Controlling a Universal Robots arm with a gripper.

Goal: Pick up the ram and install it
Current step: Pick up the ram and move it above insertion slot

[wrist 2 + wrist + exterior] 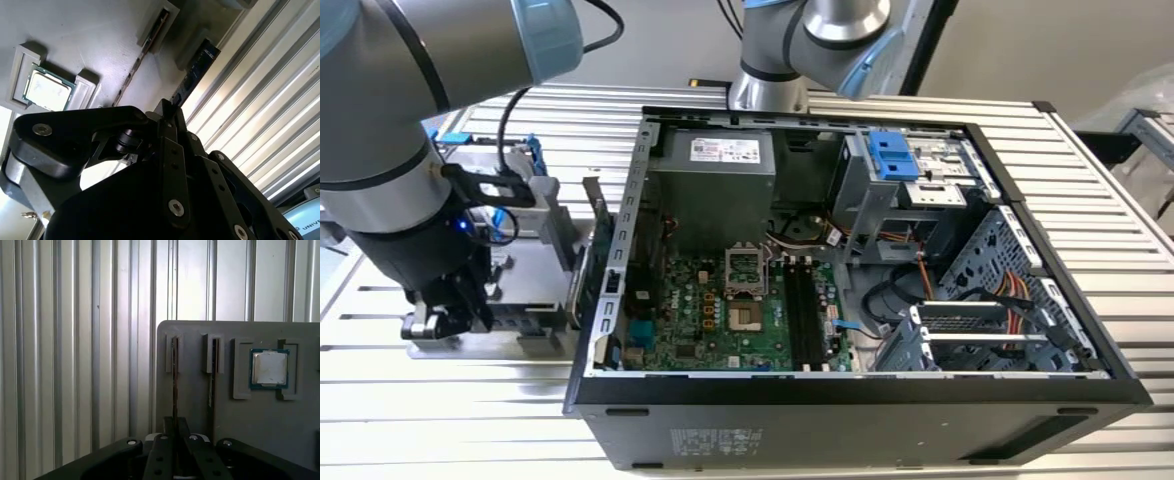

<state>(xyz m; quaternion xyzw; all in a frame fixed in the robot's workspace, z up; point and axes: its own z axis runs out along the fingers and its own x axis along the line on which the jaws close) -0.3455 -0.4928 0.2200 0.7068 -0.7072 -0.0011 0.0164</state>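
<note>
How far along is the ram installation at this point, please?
Nothing is installed yet. The ram stands on edge in its slot of the grey tray, with the hand poised right at it. Lifting it and seating it in the motherboard's long black slots, which look unfilled, remain.

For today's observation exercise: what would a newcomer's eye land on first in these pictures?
The open computer case dominates the slatted table, its green motherboard exposed. At the exterior view's left, the arm's tool sits low at a grey tray, lined up in the first wrist view with one ram stick standing on edge; a second stick and a square silver chip sit beside it.
</note>
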